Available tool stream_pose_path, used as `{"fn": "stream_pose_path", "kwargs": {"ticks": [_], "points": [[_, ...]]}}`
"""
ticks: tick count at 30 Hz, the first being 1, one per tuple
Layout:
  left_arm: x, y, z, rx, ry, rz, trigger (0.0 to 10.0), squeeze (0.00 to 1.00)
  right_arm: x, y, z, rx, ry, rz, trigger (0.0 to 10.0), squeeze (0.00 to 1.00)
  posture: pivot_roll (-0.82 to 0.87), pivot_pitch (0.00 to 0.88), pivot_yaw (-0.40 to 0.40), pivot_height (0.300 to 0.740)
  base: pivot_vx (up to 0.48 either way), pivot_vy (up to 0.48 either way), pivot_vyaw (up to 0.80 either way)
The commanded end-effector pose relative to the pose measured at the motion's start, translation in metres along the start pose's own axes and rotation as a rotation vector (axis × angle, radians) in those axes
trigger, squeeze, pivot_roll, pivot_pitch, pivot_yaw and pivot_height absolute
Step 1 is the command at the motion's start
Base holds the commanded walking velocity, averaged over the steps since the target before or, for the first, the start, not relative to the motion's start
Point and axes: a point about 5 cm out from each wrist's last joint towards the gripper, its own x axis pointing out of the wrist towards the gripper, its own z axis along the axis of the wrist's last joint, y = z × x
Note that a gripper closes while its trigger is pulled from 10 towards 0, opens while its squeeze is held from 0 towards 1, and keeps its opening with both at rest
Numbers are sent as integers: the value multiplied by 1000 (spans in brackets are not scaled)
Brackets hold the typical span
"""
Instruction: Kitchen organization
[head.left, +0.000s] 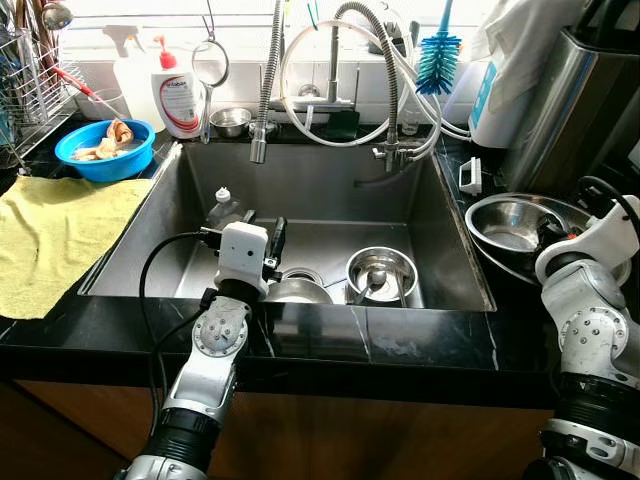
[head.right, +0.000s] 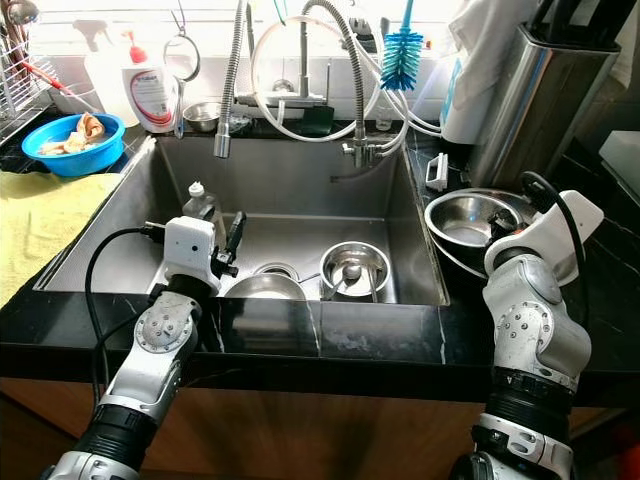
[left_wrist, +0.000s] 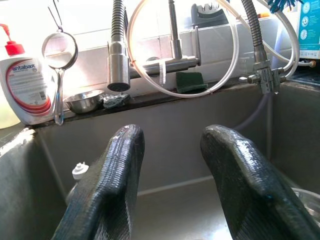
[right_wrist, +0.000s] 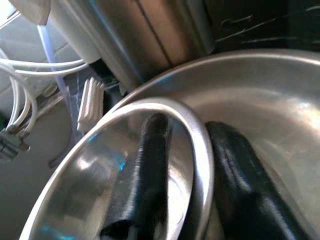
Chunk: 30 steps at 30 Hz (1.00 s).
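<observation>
My left gripper (head.left: 262, 232) hangs open over the front of the steel sink (head.left: 330, 185); its fingers (left_wrist: 122, 165) stand apart with nothing between them. On the sink floor lie a steel bowl with a spoon (head.left: 380, 270), a second steel bowl (head.left: 298, 292) at the front wall, and a small clear bottle (head.left: 222, 207). On the right counter, my right gripper (right_wrist: 189, 125) is open around the rim of a small steel bowl (right_wrist: 100, 165). One finger is inside it and one outside. This bowl rests in a larger steel bowl (head.left: 480, 205).
A yellow cloth (head.left: 50, 235) and a blue bowl of scraps (head.left: 104, 148) sit on the left counter, beside a dish rack (head.left: 25, 90). A soap bottle (head.left: 180, 100), a small bowl (head.left: 231, 121) and faucet hoses (head.left: 262, 100) line the back ledge. A tall steel canister (head.left: 560, 110) stands at right.
</observation>
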Motion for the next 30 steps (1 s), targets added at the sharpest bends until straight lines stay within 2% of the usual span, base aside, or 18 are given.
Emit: {"fn": "stream_pose_path", "kwargs": {"ticks": [1,8,14,18,21,22,23,24,26,28,30], "points": [[4,-4,4,20,-19,-22,10000,0,-3,5,16,25,-64,3,0,0,-140,0,2,740,0,0,0],[4,-2,6,18,-31,-17,10000,0,-5,12,27,8,-119,3,0,0,-139,0,3,740,0,0,0],[5,-2,7,18,-32,-19,10000,0,-7,12,31,-11,-152,-9,0,0,-139,0,6,740,0,0,0],[5,-5,7,13,-33,-23,10000,0,-12,18,44,-33,-241,-8,0,0,-141,0,7,740,0,0,0],[5,-5,8,11,-36,-22,10000,0,-17,32,58,-83,-339,52,0,0,-142,0,2,740,0,0,0],[5,-5,8,10,-36,-21,10000,0,-18,38,60,-93,-357,93,4235,0,-144,0,0,740,0,0,0],[5,-5,7,10,-35,-18,10000,0,-22,52,62,-137,-381,188,9294,0,-143,0,-3,740,0,0,0],[5,-5,7,9,-35,-17,10000,0,-24,60,61,-164,-390,240,10000,0,-143,0,-3,740,0,0,0],[4,-5,6,9,-32,-15,10000,0,-27,77,51,-218,-357,357,10000,0,-142,0,-6,740,0,0,0],[4,-5,6,9,-32,-15,10000,0,-27,80,48,-239,-344,374,10000,0,-141,0,-7,740,0,0,0],[4,-4,6,10,-30,-12,10000,0,-30,93,36,-258,-303,485,10000,0,-138,0,-11,740,0,0,0]]}}
